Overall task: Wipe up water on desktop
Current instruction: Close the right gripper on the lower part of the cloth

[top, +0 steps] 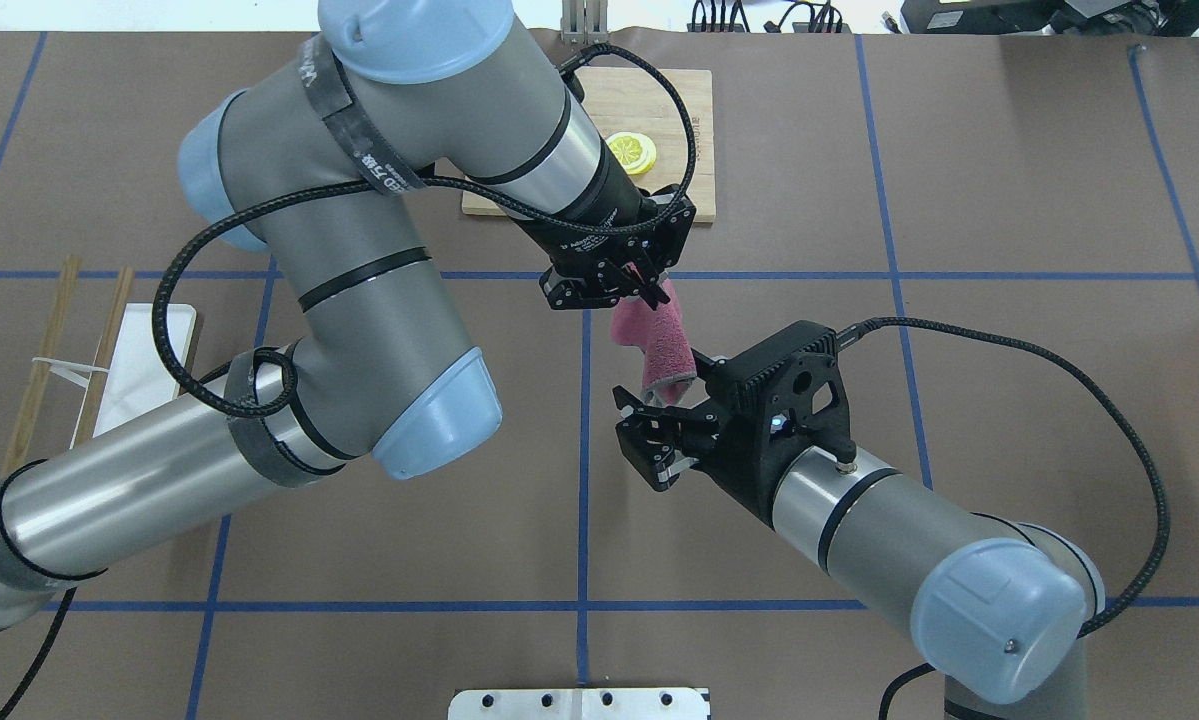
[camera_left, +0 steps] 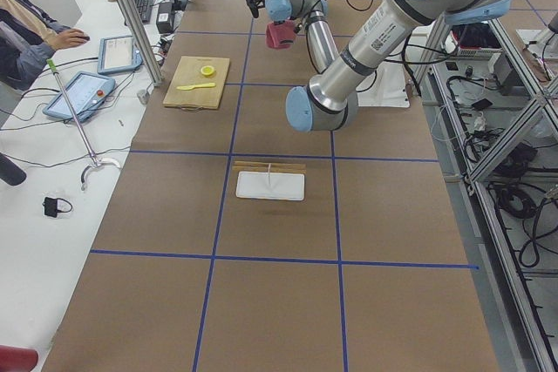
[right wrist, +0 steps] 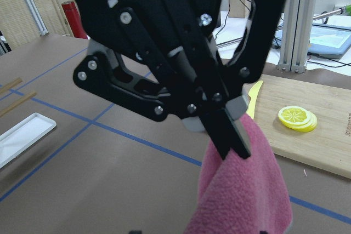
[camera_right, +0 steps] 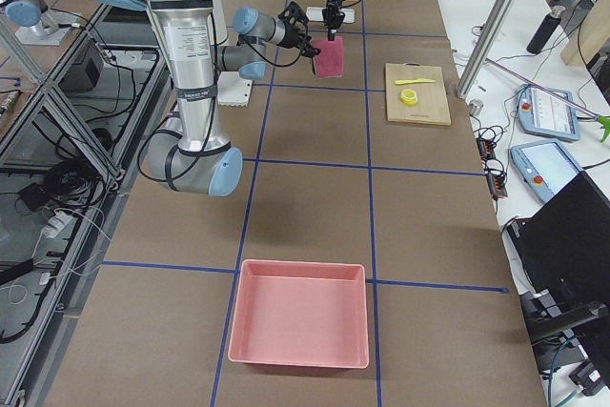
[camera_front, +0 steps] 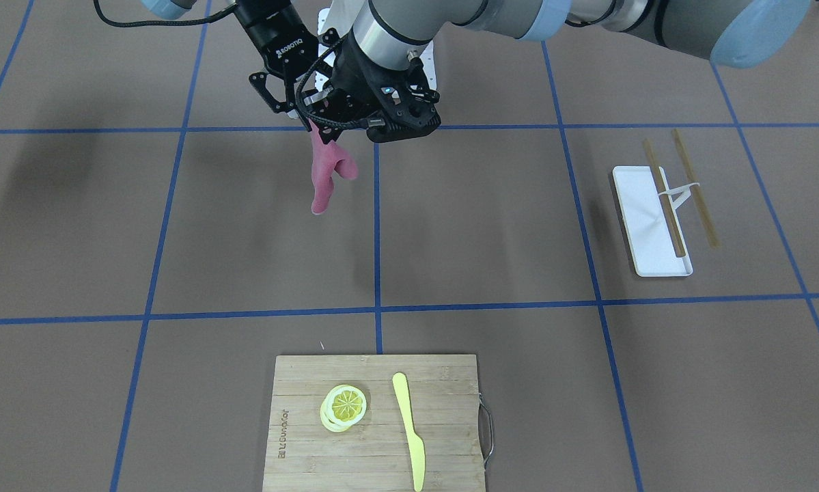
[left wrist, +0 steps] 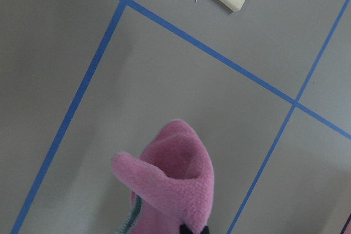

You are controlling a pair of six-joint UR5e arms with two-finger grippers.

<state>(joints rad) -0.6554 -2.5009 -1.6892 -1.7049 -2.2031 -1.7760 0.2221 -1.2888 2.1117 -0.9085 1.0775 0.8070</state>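
While my left claw (top: 649,290) pinched one pink cloth (top: 659,345), my right claw (top: 654,442) agape, empty, at its six o'clock.

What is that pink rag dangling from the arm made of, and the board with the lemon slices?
The pink fuzzy cloth looks like fleece or microfibre: a matte, napped surface and limp folds. The pale rectangular cutting board looks like bamboo, possibly another light wood: parallel strips with a matte, visible grain.

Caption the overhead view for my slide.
The left fingers dangle a pink cloth above the brown desktop; the right fingers hover open beside its lower end.
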